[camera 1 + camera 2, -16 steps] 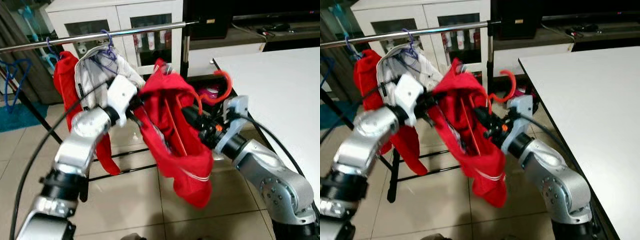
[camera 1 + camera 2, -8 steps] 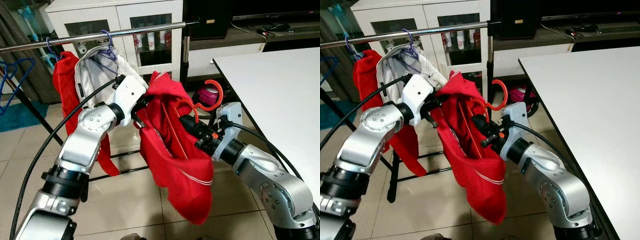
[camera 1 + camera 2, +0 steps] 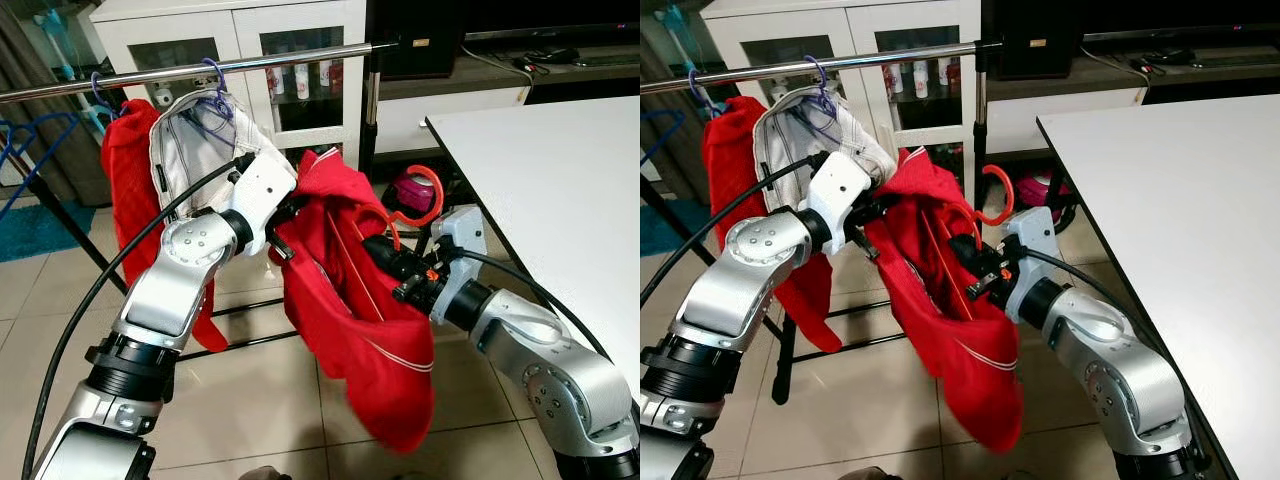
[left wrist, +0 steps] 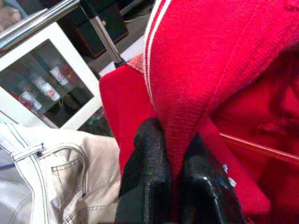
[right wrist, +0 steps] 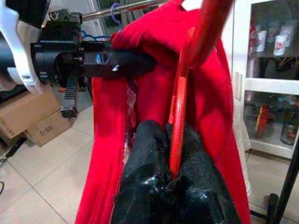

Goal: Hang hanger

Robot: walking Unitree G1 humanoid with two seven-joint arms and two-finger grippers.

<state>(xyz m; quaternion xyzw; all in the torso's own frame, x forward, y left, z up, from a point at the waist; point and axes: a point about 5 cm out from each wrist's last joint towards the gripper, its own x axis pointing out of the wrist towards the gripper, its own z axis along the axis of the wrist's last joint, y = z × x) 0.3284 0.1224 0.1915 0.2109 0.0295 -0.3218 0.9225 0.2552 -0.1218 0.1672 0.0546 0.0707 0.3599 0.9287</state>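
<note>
Holding the red hanger [image 5: 180, 116] pinched between its closed fingers, the right gripper [image 3: 975, 268] keeps the hook above itself, probably ready for the rail [image 3: 200, 68]. The left gripper [image 3: 283, 225], closed on the red garment [image 3: 350, 320], spreads its collar. Beyond both grippers the rail has free room beside the white jeans [image 3: 195, 150].

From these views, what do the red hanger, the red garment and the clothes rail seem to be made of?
Red hanger: probably smooth glossy plastic. Red garment: soft knit fabric, ribbed edge with white stripes. Clothes rail: shiny metal, mirror-like highlights.
</note>
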